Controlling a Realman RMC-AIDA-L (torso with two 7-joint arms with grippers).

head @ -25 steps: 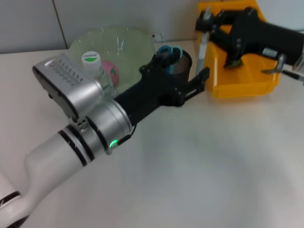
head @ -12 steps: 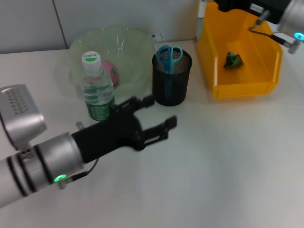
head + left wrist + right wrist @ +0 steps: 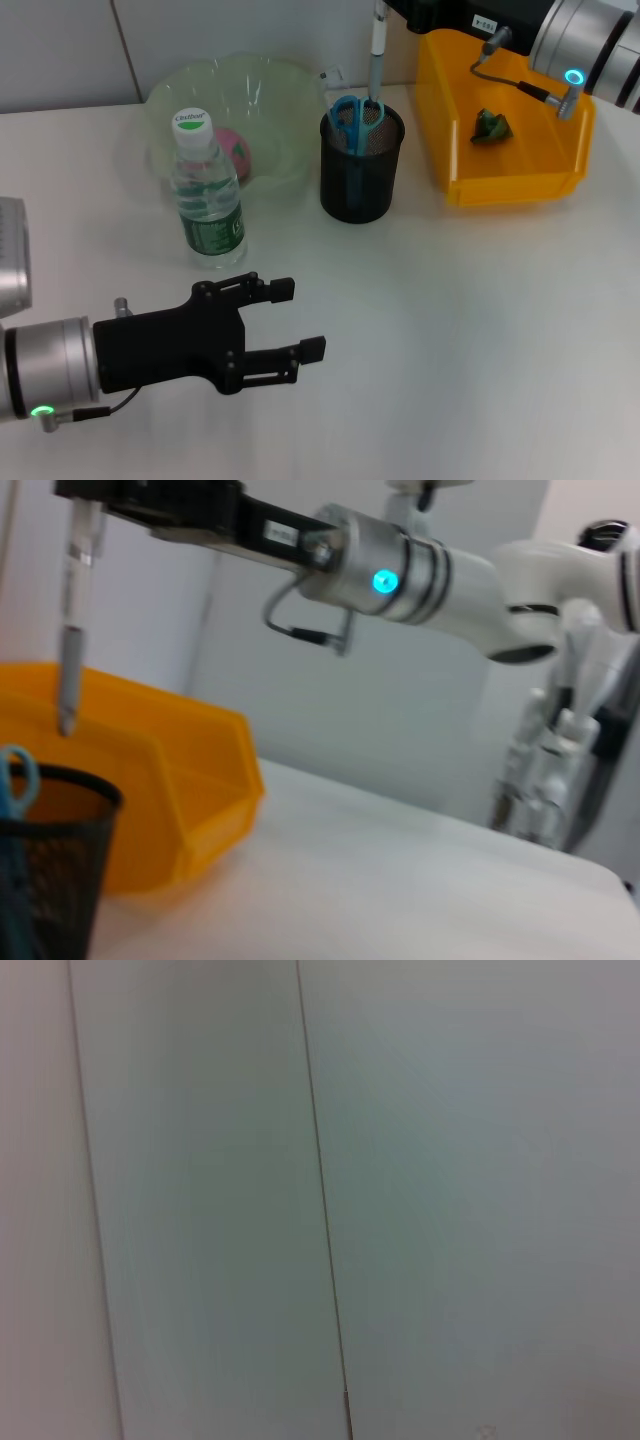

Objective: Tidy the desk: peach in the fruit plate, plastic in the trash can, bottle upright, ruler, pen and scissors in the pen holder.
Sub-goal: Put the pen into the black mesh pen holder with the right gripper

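Note:
My right gripper (image 3: pixel 92 502) is shut on a grey pen (image 3: pixel 375 60) and holds it upright over the black mesh pen holder (image 3: pixel 360 175), with the tip at the holder's mouth. The pen also shows in the left wrist view (image 3: pixel 70 630). Blue-handled scissors (image 3: pixel 350 115) stand in the holder. The bottle (image 3: pixel 205 195) stands upright beside the green fruit plate (image 3: pixel 280 90), which holds the pink peach (image 3: pixel 237 150). Crumpled green plastic (image 3: pixel 490 125) lies in the yellow trash can (image 3: pixel 520 175). My left gripper (image 3: pixel 302 320) is open and empty, low over the table's near left. A clear ruler stands in the holder.
The bare white table (image 3: pixel 470 330) spreads in front of the holder and the trash can. A grey wall runs behind the desk. The right wrist view shows only wall panels.
My left arm has pulled back from the pen holder to the near left, uncovering the bottle. My right arm has swung left from over the trash can, bringing the pen over the holder.

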